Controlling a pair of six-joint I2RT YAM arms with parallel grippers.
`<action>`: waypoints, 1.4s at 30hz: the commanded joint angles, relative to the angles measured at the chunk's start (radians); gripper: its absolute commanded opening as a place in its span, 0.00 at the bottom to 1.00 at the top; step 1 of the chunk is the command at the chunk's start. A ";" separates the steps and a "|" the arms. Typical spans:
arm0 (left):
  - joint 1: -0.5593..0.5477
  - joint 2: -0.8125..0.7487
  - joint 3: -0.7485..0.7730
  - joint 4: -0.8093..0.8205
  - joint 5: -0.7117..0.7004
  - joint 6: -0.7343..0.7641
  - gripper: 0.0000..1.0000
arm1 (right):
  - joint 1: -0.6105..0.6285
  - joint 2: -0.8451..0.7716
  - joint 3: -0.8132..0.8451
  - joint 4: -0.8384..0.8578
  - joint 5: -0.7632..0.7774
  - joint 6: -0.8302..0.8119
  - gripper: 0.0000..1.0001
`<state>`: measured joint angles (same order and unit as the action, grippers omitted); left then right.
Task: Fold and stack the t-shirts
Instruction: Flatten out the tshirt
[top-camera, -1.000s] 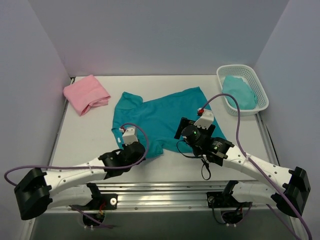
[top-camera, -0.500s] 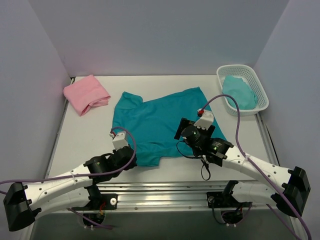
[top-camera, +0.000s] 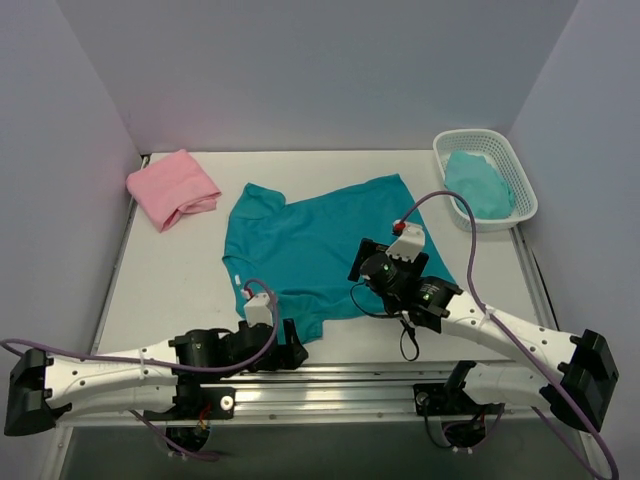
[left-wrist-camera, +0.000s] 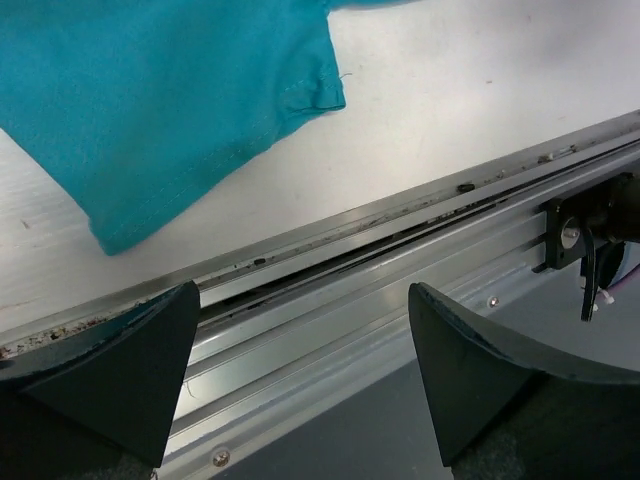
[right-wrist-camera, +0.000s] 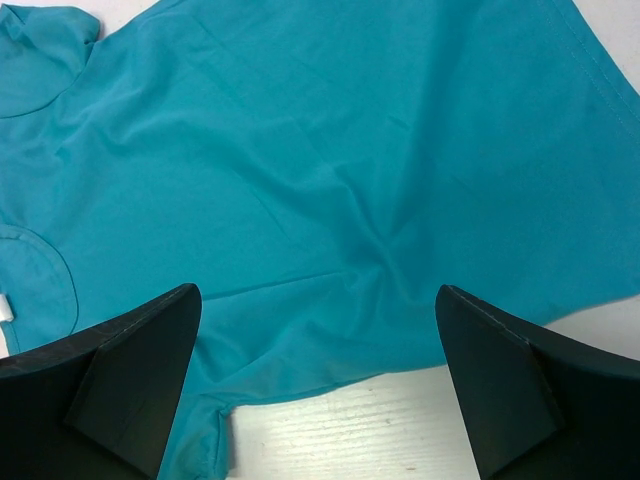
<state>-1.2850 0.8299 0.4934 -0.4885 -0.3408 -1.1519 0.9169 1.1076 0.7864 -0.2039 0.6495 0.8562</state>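
A teal t-shirt (top-camera: 310, 245) lies spread on the white table, its near corner (left-wrist-camera: 180, 110) close to the front edge. A pink t-shirt (top-camera: 172, 187) sits folded at the back left. My left gripper (top-camera: 293, 351) hangs open over the table's front rail (left-wrist-camera: 400, 250), just near of that corner, with nothing between its fingers (left-wrist-camera: 110, 370). My right gripper (top-camera: 368, 258) stands open above the teal shirt's near right part (right-wrist-camera: 330, 170). Its fingers (right-wrist-camera: 520, 380) straddle the wrinkled hem, and it holds nothing.
A white mesh basket (top-camera: 478, 134) at the back right holds a bundle of lighter teal cloth (top-camera: 478, 185). Grey walls close in the table on three sides. The metal rail (top-camera: 330, 375) runs along the front edge between the arm bases.
My left gripper drew the teal shirt's near left corner toward the front edge, then opened and let go, moving out over the rail. The right arm has stayed put.
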 joint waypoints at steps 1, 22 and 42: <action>-0.051 -0.049 0.094 -0.077 -0.169 -0.039 0.94 | -0.004 0.023 0.002 0.009 0.044 0.000 1.00; 0.892 0.522 0.163 0.726 0.016 0.492 0.02 | -0.280 0.311 0.152 0.189 -0.234 -0.157 0.00; 1.004 1.110 0.625 0.846 0.189 0.526 0.02 | -0.541 1.070 0.918 0.147 -0.349 -0.250 0.00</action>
<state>-0.3134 1.8786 1.0531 0.3481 -0.2028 -0.6415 0.4015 2.1040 1.6161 -0.0319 0.3351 0.6407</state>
